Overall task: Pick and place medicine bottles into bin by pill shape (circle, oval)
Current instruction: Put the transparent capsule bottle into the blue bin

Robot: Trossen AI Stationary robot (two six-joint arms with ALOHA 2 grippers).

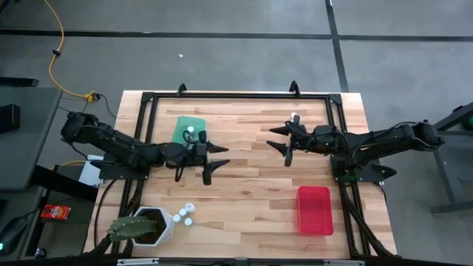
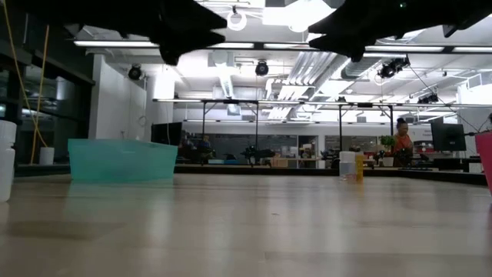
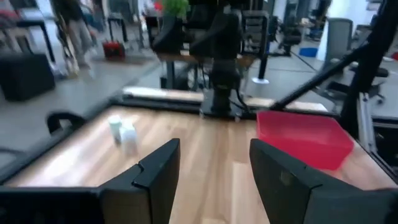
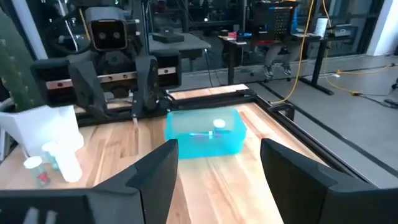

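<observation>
Several small white-capped medicine bottles (image 1: 185,214) stand near the table's front left, beside the cactus pot; they also show in the right wrist view (image 4: 62,163). Another bottle stands at the far right (image 1: 294,117), also in the low view (image 2: 348,166) and the left wrist view (image 3: 127,135). A white cap (image 4: 219,124) shows inside the green bin (image 1: 188,129). The red bin (image 1: 314,209) sits at the front right. My left gripper (image 1: 216,162) (image 3: 214,155) is open and empty above mid-table. My right gripper (image 1: 282,145) (image 4: 217,155) is open and empty, facing it.
A white hexagonal pot with a green cactus (image 1: 140,225) stands at the front left corner. A black frame rail (image 1: 236,94) runs along the table's far edge and sides. Bare wood (image 1: 251,192) lies between the two bins. A person (image 2: 401,138) is far off in the room.
</observation>
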